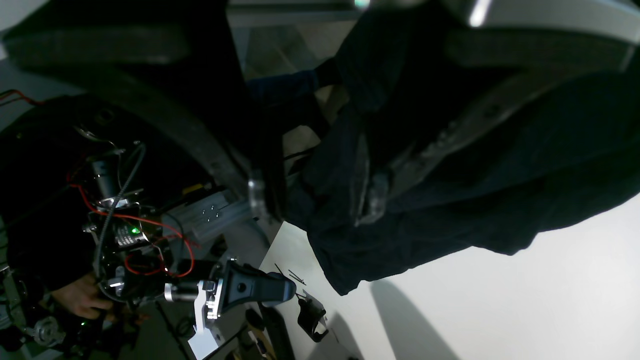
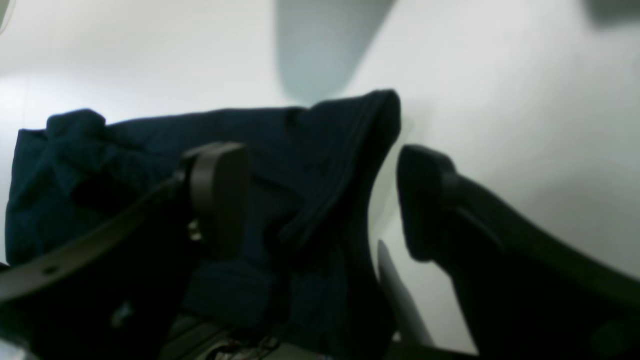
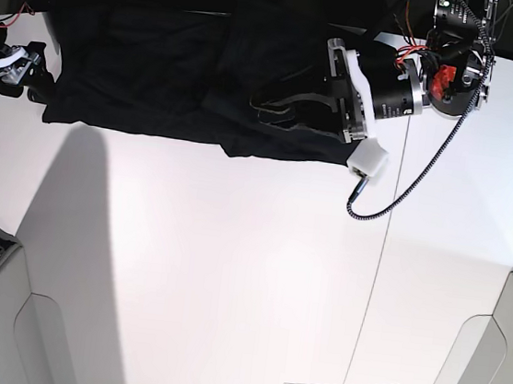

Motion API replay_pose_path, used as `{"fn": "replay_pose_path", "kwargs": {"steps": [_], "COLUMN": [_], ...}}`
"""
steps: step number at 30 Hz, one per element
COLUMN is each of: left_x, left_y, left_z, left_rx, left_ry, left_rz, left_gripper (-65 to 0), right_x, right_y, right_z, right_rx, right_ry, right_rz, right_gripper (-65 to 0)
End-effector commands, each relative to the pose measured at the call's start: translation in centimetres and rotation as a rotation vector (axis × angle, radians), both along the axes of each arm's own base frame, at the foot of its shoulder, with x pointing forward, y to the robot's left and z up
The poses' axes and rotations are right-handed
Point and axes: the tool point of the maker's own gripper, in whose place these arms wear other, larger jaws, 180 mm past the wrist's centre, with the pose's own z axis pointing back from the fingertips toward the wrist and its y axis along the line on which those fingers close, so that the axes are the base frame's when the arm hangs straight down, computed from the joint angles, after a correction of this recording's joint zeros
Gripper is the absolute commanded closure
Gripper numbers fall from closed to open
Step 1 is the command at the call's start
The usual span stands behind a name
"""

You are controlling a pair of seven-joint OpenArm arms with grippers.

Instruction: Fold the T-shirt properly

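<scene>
Shirt (image 3: 158, 79) lies bunched along the far edge of the table (image 3: 229, 272). Left gripper (image 3: 290, 99) hovers part open above the cloth; right gripper (image 2: 320, 200) is spread at a hemmed corner. I judge both should grasp and lift together and pull the cloth flat. No label or writing is readable.

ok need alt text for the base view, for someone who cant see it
Overhead view: a black T-shirt lies spread along the far edge of a white table. The left gripper hovers above its right end; the right gripper sits at its left corner.
</scene>
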Motion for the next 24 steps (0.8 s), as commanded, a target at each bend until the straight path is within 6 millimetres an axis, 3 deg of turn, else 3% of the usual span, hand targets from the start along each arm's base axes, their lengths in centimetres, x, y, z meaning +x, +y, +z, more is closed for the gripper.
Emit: {"fn": "replay_pose_path", "kwargs": {"steps": [1,6,14,24], "left_x": [0.5,0.5,0.4,0.4], "left_y": [-0.1,-0.1,-0.1,-0.1], "left_z": [1.4,1.4,1.4,1.4], "left_rx": [-0.038,-0.038,-0.037,-0.037], "left_ry": [-0.042,-0.042,-0.041,-0.042], "left_rz": [0.006,0.006,0.006,0.006], "left_gripper": [-24.8,-24.8,-24.8,-24.8], "right_x": [0.5,0.6,1.3,-0.1], "right_y": [-0.2,0.0,1.9,1.4], "right_z": [1.0,1.2,2.9,1.1], "right_rx": [-0.005,0.006,0.135,0.072], "right_ry": [-0.038,-0.047,-0.126,-0.012], "right_rz": [0.008,0.01,0.04,0.057], "right_gripper": [-45.1,-45.1,-45.1,-45.1]}}
